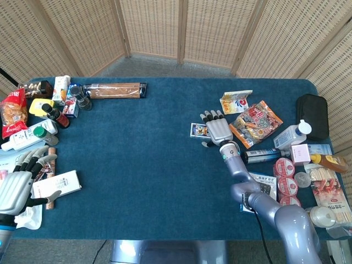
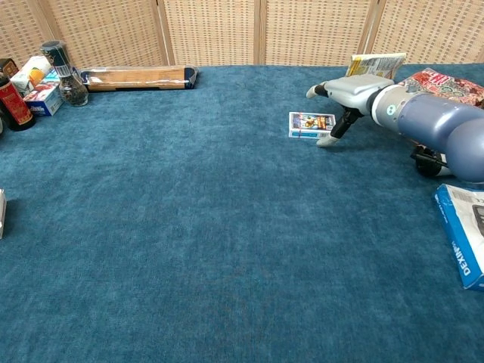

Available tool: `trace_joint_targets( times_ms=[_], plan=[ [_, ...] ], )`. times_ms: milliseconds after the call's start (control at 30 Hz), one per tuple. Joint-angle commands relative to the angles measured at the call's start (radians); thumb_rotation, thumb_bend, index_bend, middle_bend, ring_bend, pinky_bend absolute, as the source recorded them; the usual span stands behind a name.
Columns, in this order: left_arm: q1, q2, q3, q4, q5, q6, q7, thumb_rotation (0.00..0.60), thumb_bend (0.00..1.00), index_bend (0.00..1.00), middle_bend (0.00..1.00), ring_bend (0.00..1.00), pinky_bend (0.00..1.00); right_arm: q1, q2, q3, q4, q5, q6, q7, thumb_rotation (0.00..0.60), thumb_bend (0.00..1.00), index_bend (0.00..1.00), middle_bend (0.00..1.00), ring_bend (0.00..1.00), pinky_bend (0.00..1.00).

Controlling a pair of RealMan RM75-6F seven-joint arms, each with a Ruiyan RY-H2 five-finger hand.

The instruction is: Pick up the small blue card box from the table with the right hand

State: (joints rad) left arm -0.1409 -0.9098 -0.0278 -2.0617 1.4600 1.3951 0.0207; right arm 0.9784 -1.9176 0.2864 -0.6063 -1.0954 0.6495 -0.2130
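The small blue card box [image 1: 197, 130] [image 2: 310, 125] lies flat on the blue table, picture side up. My right hand [image 1: 218, 131] [image 2: 354, 94] hovers just to its right, palm down with the fingers stretched out over the box's right end. A pale grey fingertip [image 2: 330, 138] reaches down to the cloth beside the box's near right corner; nothing is gripped. My left hand [image 1: 14, 188] hovers at the table's near left edge, fingers apart and empty, and only the head view shows it.
Snack bags [image 1: 254, 124] and a yellow packet [image 1: 235, 102] lie just right of my right hand. A can, bottles and small boxes crowd the right edge. A long wooden box [image 1: 114, 89] and bottles [image 1: 50, 113] stand far left. A white box [image 1: 56, 184] lies by my left hand.
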Motion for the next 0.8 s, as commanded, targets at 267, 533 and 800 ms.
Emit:
trace_joint_targets(
  times_ms=[267,533,800],
  plan=[
    [0.015,0.002,0.003,0.017,0.015,0.022,-0.026,0.600,0.21,0.18,0.03,0.00,0.00,0.033,-0.024,0.023,0.039,0.028,-0.041,-0.027,0.550,0.24,0.31,0.00,0.00,0.00],
    [0.014,-0.006,0.001,0.020,0.029,0.026,-0.024,0.600,0.21,0.18,0.03,0.00,0.00,0.033,-0.021,0.032,0.040,0.037,-0.037,-0.031,0.600,0.23,0.43,0.06,0.00,0.00],
    [0.006,-0.012,-0.004,0.017,0.027,0.018,-0.010,0.600,0.21,0.18,0.02,0.00,0.00,0.013,0.026,0.036,-0.025,0.036,-0.003,-0.041,0.600,0.23,0.51,0.13,0.01,0.00]
  ],
)
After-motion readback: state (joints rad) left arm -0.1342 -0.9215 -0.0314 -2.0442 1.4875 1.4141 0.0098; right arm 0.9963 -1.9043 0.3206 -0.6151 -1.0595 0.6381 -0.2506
